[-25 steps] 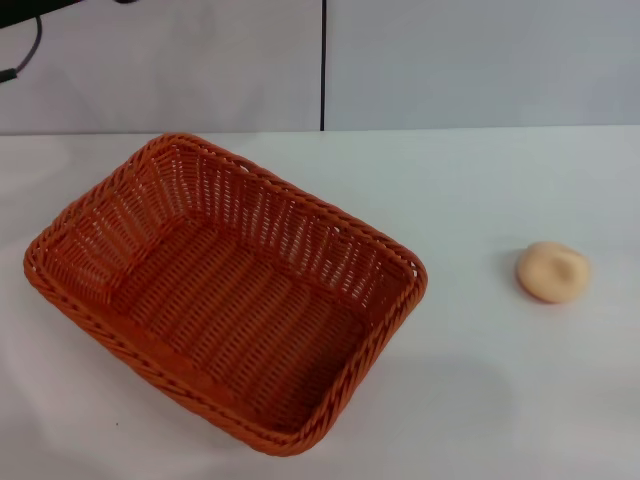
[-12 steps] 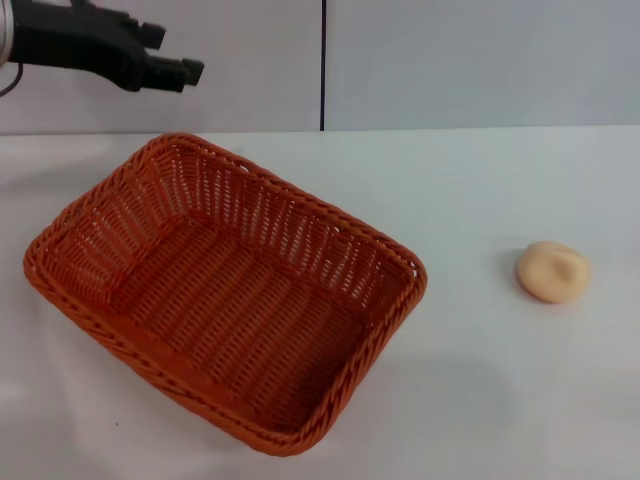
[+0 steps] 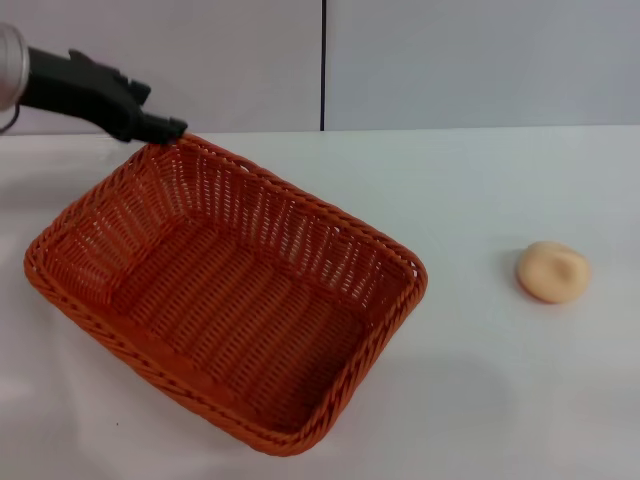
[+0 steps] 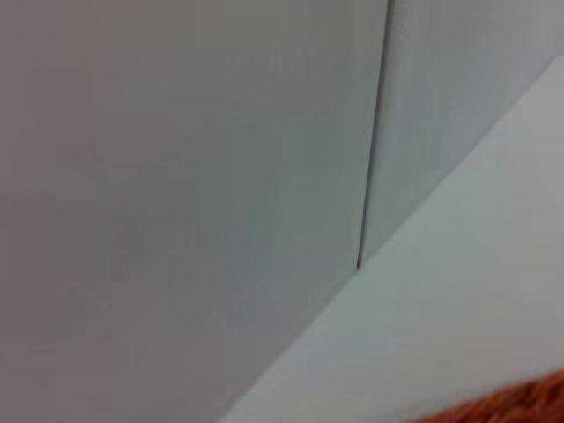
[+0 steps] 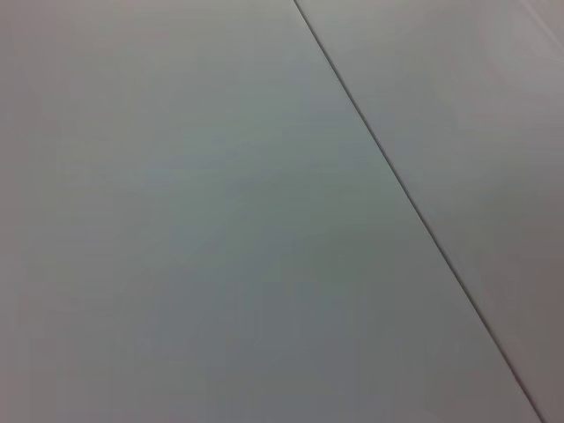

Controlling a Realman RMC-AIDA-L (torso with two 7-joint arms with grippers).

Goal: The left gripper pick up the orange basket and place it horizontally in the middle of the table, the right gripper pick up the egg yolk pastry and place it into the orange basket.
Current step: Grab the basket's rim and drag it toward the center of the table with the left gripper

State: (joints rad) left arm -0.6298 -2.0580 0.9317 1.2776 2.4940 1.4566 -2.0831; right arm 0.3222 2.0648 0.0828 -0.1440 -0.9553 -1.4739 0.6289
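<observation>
The orange basket (image 3: pixel 225 295) lies at an angle on the left half of the white table (image 3: pixel 480 190), and nothing is in it. My left gripper (image 3: pixel 160 115) reaches in from the upper left, its black fingers apart right at the basket's far corner rim. A sliver of that rim (image 4: pixel 520 407) shows in the left wrist view. The egg yolk pastry (image 3: pixel 553 271) rests alone on the table at the right, well apart from the basket. My right gripper is out of view; its wrist view shows only plain pale surface.
A grey wall with a dark vertical seam (image 3: pixel 323 65) runs behind the table's far edge. Bare table surface lies between the basket and the pastry.
The left gripper came into view from the upper left and has dropped down to the basket's far corner. Basket and pastry have not moved.
</observation>
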